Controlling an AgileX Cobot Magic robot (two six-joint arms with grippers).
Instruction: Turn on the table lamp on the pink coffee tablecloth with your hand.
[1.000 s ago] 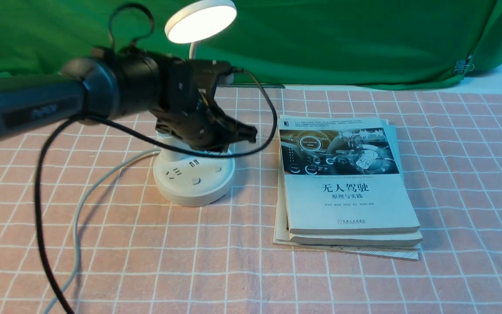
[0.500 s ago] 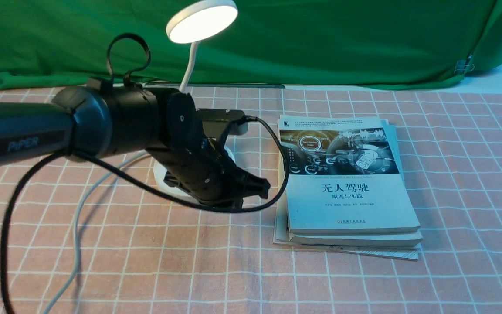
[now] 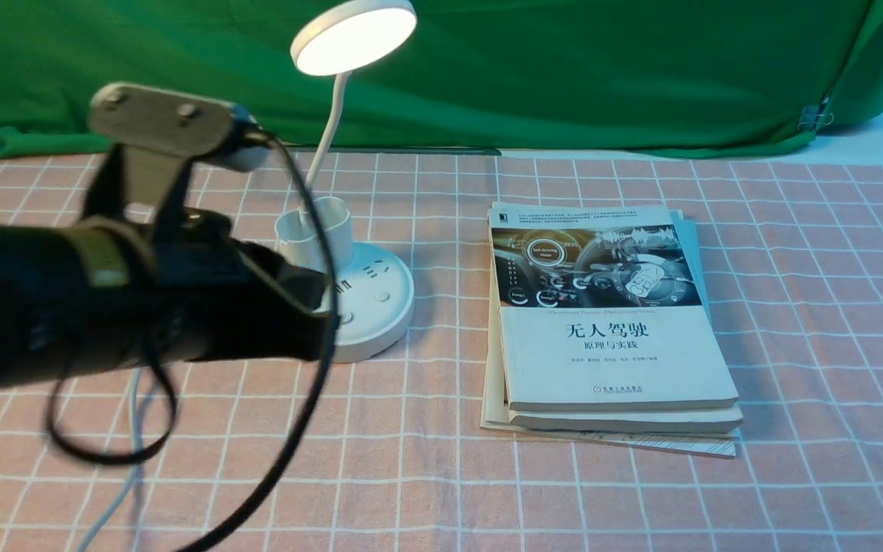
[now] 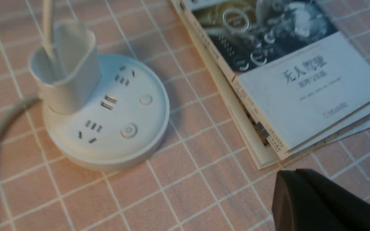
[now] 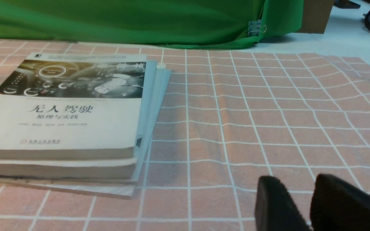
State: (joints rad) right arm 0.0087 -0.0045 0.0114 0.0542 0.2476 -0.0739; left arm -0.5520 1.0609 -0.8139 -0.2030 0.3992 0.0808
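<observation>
The left gripper (image 4: 303,192) shows only as a dark, blurred mass at the edge of its wrist view, so I cannot tell whether its jaws are wide or narrow; nothing is seen in it. It hovers off the pink coffee tablecloth (image 3: 794,307), clear of the table lamp (image 3: 372,299). In the front view the blurred left arm (image 3: 104,307) overlaps the near left edge of the lamp's round base, which stands just beyond and to the right of the arm's front end. The power button (image 4: 128,131) sits uncovered on the base, and the disc head (image 3: 353,34) glows bright, high above the arm. The stack of books (image 3: 610,322) lies further right, well apart from this gripper. The right gripper (image 5: 295,186) has its fingers (image 5: 278,205) a narrow gap apart, holding nothing, low over bare cloth with the books off to its left
</observation>
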